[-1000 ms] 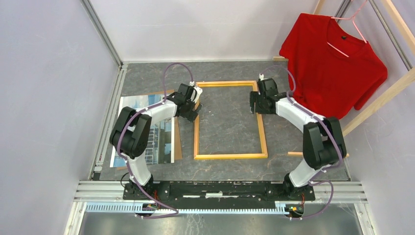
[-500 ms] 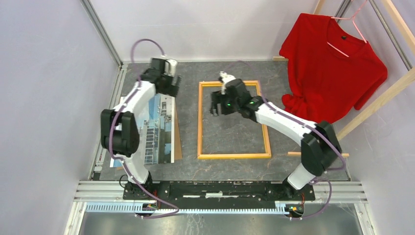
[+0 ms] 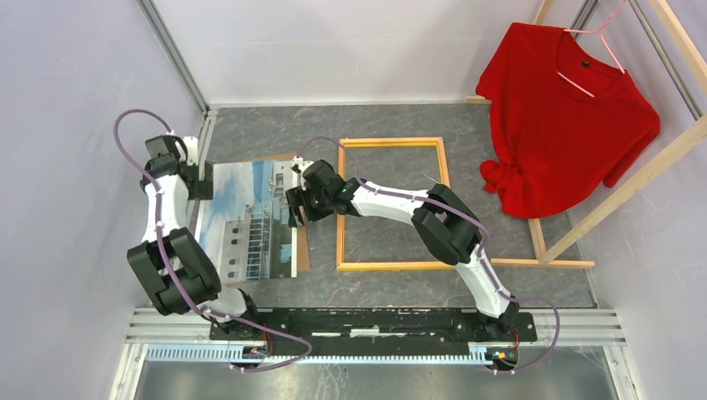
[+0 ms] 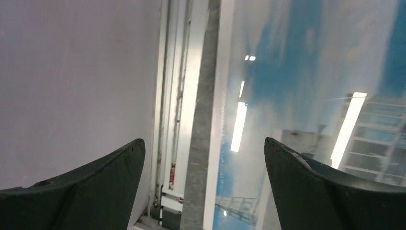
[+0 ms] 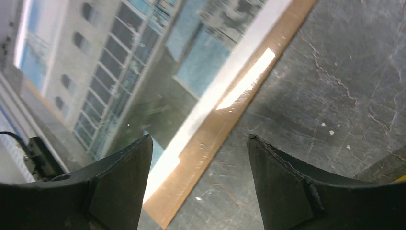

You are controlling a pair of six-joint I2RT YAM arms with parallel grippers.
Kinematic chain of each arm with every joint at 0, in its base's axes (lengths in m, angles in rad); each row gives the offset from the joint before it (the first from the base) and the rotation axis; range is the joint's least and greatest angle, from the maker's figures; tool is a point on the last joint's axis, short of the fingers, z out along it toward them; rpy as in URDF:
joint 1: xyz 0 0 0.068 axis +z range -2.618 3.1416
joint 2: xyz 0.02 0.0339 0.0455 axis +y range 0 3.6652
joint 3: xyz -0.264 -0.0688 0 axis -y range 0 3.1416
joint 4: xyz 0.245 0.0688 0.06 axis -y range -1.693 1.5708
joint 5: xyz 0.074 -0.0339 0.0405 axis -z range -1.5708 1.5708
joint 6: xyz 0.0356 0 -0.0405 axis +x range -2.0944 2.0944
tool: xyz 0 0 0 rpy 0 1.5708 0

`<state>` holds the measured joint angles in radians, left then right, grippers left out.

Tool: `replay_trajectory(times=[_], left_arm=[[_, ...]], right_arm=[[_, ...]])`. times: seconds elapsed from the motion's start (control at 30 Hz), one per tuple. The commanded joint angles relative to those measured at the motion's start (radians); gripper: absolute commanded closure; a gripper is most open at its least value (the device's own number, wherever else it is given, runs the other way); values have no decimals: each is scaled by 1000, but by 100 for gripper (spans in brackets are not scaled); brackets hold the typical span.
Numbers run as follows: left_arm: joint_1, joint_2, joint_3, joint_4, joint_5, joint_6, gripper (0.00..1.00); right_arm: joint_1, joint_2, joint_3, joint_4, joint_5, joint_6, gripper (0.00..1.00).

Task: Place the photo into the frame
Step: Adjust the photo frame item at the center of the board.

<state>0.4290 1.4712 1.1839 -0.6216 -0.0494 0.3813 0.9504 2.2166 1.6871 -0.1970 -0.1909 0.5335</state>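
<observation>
Wooden frame [image 3: 396, 266], one; one photo [image 3: 246, 217] on one brown panel [image 5: 225, 127]; left end effector [image 4: 203, 141], right end effector [image 5: 198, 139], both released.

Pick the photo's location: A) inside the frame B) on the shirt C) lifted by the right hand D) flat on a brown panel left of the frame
D: the photo lies flat on the brown panel, left of the empty frame.
</observation>
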Motion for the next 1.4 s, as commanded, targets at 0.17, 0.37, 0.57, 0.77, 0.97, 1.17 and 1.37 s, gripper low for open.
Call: replay_trajectory(times=[0.17,0.37,0.57,0.77,0.97,1.17,1.37], left_arm=[[87,45,-163,300,-311,156,0],[88,107,-268,448,-350,153,0],[86,147,-308,440,-259,106,0],[84,169,-338,465,-209,91,0],[46,176,-354,463,-201,78,0],[-25,172,-388,479,-216,71,0],[-89,187,-393,489,-257,61,0]], right_arm=[[-18,28,-29,52,-16,45,21],[-18,32,-65,59,-13,56,21],[-27,44,-90,75,-14,80,21],[-53,46,-143,112,-16,115,21],[-58,70,-129,112,-6,125,22],[-55,90,-114,120,-16,142,23],[-56,90,-111,121,-14,151,24]])
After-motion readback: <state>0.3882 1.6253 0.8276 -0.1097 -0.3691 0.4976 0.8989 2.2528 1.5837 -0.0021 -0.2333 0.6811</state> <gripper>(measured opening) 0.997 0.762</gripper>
